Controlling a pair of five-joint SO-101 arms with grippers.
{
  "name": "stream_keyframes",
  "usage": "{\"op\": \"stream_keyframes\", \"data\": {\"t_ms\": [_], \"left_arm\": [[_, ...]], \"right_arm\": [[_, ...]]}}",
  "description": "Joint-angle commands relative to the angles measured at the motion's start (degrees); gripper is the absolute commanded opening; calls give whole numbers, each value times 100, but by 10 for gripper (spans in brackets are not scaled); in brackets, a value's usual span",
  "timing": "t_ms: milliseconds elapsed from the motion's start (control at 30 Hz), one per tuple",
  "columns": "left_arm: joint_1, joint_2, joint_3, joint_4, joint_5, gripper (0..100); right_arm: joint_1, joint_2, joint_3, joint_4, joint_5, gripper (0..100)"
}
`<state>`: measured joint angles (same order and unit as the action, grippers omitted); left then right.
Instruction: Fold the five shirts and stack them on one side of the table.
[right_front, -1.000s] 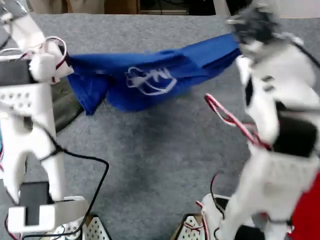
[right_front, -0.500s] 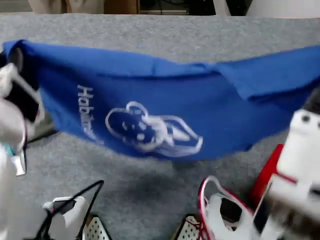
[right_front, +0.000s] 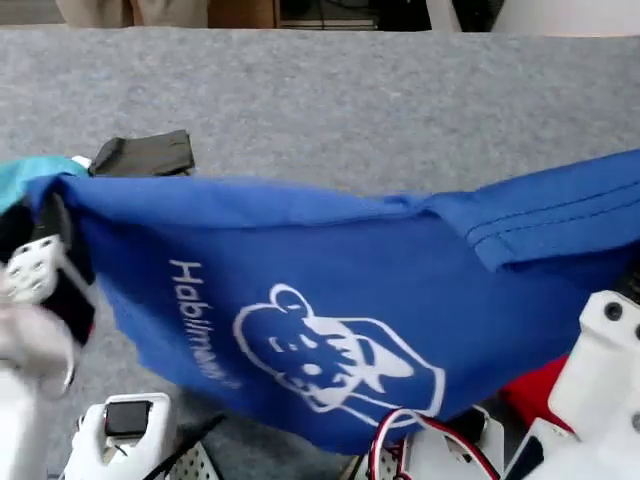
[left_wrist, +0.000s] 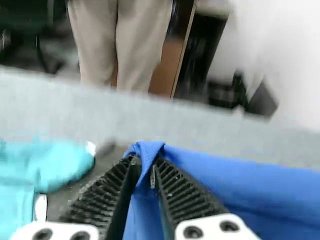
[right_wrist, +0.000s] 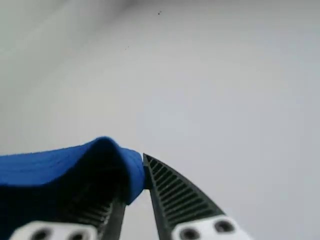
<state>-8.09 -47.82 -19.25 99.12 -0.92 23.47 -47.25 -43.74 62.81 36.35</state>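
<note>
One blue shirt (right_front: 330, 300) hangs spread wide above the grey table (right_front: 350, 100) in the high view, its white print facing the camera and an arm at each end. A dark folded garment (right_front: 145, 155) lies on the table behind it. A teal shirt (right_front: 25, 175) shows at the edge, and a red cloth (right_front: 535, 390) below the blue hem.

Left wrist view: the left gripper (left_wrist: 144, 162) is clenched on a bunched corner of the blue shirt, with the teal shirt on the table nearby.

Right wrist view: the right gripper (right_wrist: 132, 175) is clenched on another blue edge, against a pale background.
</note>
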Motion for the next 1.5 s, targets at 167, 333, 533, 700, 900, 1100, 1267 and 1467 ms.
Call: {"op": "stream_keyframes", "data": {"t_ms": [167,333,533,700,900,1100,1267,1467], "left_arm": [[44,-4,2936,-1978,0,19],[53,13,4097,-3640,9,19],[53,593,4967,-6303,18,19],[53,1921,4642,-7719,18,19],[53,3723,3323,-8484,18,19],[35,4769,2391,-8457,18,19],[44,4804,2303,-7640,-9,19],[-53,4804,1925,-5662,-26,19]], "right_arm": [[-92,1024,-40,255,501,5],[-1086,1842,-40,1222,993,4],[-1455,3389,-48,888,668,4],[-1543,4796,-92,141,378,4],[-1736,5921,-136,-607,334,4],[-2044,6123,-189,-571,334,4],[-2070,6062,-365,598,387,4],[-2088,5771,-620,2690,1415,4]]}}
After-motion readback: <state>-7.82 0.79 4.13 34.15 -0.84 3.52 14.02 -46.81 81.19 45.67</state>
